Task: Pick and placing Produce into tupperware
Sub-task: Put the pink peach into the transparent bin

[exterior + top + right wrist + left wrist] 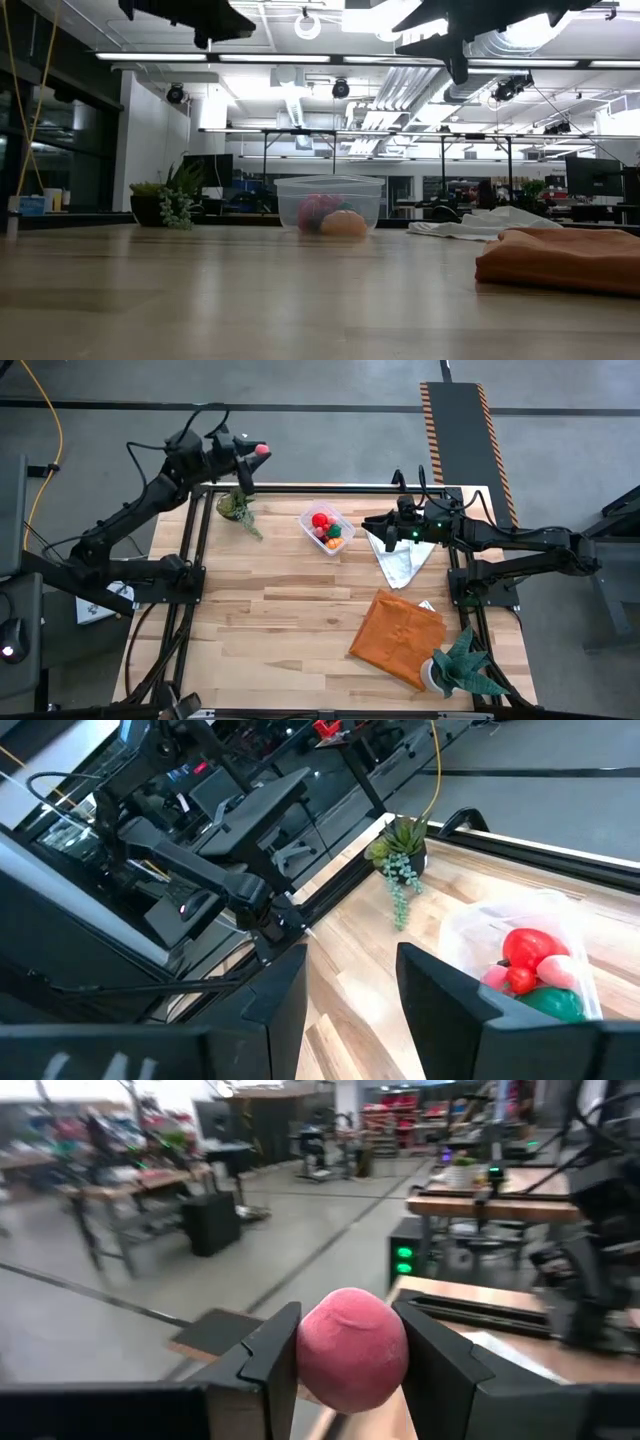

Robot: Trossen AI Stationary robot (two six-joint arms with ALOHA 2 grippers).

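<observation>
Open workshop, grey floor | wooden table (300, 610): tupperware (327, 528) with produce (322, 522) at far middle | left gripper (345, 1355) clamps pink ball (350, 1348) beyond far edge | right gripper (350, 990) parted, empty, above white cloth (400, 558)

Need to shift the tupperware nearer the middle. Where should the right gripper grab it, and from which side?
Take the tupperware by its rim on the short wall facing the right gripper, coming down from above. It stands open-topped, and its produce sits below the rim.
</observation>
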